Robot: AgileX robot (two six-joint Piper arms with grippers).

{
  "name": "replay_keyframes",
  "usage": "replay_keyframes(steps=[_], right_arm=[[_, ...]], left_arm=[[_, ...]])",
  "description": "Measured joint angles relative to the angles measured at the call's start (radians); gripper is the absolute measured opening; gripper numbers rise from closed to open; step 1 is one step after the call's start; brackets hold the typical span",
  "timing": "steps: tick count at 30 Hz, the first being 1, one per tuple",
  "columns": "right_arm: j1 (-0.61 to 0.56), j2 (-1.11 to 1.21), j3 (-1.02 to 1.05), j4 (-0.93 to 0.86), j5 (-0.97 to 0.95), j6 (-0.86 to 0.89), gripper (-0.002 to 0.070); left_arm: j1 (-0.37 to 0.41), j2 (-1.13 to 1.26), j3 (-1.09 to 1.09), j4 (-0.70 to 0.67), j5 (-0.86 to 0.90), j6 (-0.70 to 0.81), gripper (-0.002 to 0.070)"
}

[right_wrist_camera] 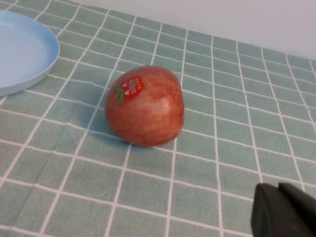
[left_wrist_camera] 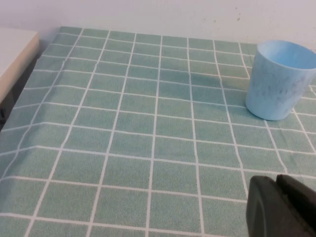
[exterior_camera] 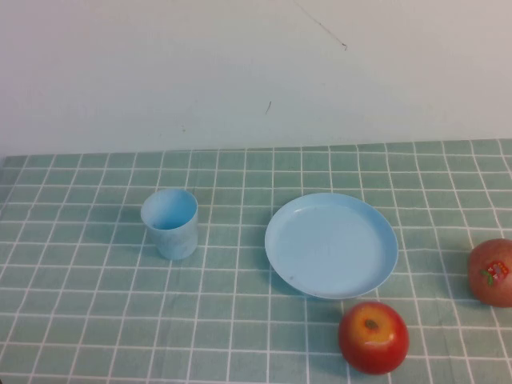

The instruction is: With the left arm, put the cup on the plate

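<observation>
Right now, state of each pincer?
Left pincer: well above the cloth, short of the cup, holding nothing; open or shut cannot be told.
Right pincer: near the stickered apple, holding nothing; cannot be told.

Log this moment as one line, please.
cup upright, off plate | left tool short of cup | right tool near apple

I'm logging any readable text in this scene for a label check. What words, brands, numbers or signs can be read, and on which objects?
Sticker on the dull red apple: a small red label with pale marks and a green edge, too blurred to read.
Cup, plate, shiny red apple, checked tablecloth: no text visible.
Left gripper and right gripper, each seen only at the edge of its own wrist view: no markings visible.
</observation>
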Motion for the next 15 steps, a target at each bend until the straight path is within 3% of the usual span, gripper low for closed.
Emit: replay_keyframes(steps=[15], right_arm=[[0.000, 0.000, 0.000, 0.000, 0.000, 0.000, -0.0002]], left_arm=[[0.000, 0.000, 0.000, 0.000, 0.000, 0.016, 0.0007]])
